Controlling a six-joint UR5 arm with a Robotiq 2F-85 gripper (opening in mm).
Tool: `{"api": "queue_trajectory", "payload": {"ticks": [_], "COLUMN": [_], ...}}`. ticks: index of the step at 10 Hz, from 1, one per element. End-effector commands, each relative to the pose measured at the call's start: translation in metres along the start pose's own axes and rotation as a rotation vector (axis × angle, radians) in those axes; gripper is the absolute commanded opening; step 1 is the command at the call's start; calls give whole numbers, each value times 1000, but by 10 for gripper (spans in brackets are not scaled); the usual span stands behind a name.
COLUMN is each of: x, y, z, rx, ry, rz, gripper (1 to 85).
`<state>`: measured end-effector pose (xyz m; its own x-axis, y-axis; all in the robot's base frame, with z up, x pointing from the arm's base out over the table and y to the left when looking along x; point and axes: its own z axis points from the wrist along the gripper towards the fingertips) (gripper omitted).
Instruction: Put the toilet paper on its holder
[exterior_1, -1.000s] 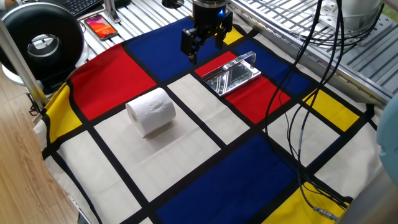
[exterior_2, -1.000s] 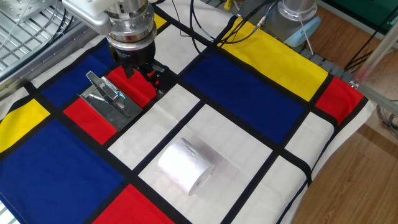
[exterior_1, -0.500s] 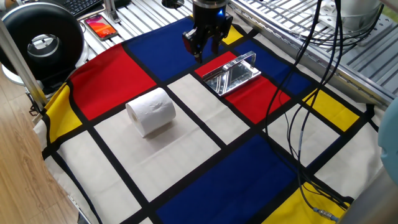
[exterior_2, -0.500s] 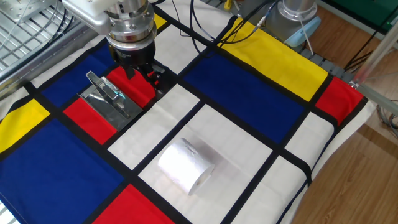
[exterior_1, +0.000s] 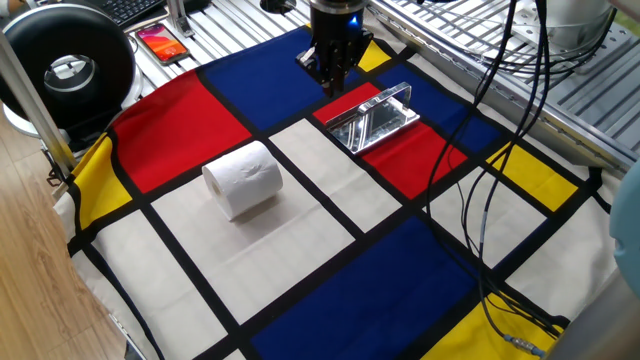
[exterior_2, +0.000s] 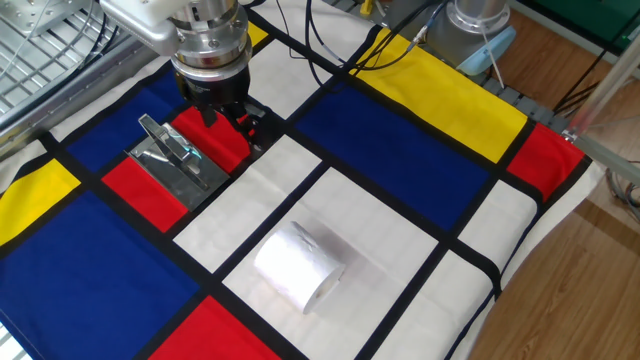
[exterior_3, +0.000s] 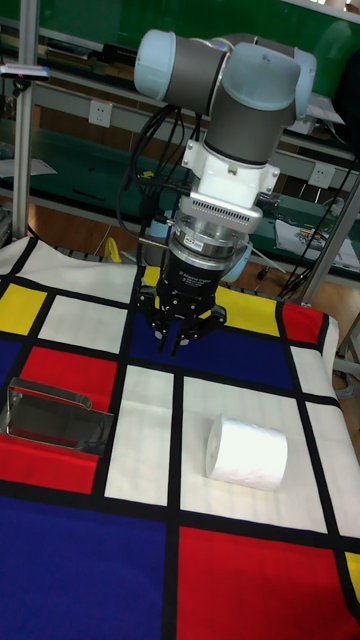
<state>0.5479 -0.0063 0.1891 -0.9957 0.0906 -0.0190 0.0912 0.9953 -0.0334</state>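
Note:
The toilet paper (exterior_1: 243, 178) (exterior_2: 298, 265) (exterior_3: 247, 452) lies on its side on a white square of the checked cloth, untouched. The chrome holder (exterior_1: 375, 118) (exterior_2: 175, 155) (exterior_3: 55, 418) rests on a red square, its bar on top of the mirror plate. My gripper (exterior_1: 332, 85) (exterior_2: 232, 118) (exterior_3: 178, 345) hangs pointing down high above the cloth, beside the holder and well away from the roll. Its fingers are drawn together with nothing between them.
A black round device (exterior_1: 70, 70) and a phone (exterior_1: 163, 42) sit off the cloth at one corner. Black cables (exterior_1: 500, 150) hang over the cloth's far side. The arm's base (exterior_2: 480, 30) stands at the cloth's edge.
The gripper's fingers have closed from spread apart to together, in place. Roll and holder have not moved.

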Motion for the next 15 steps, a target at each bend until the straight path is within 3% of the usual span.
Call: {"api": "queue_trajectory", "payload": {"ticks": [1, 15], "x": [0, 1], "y": [3, 6], "z": [-1, -1], "rx": [-13, -23], "ry": [1, 5], "rz": [0, -8], "gripper": [230, 230]}}
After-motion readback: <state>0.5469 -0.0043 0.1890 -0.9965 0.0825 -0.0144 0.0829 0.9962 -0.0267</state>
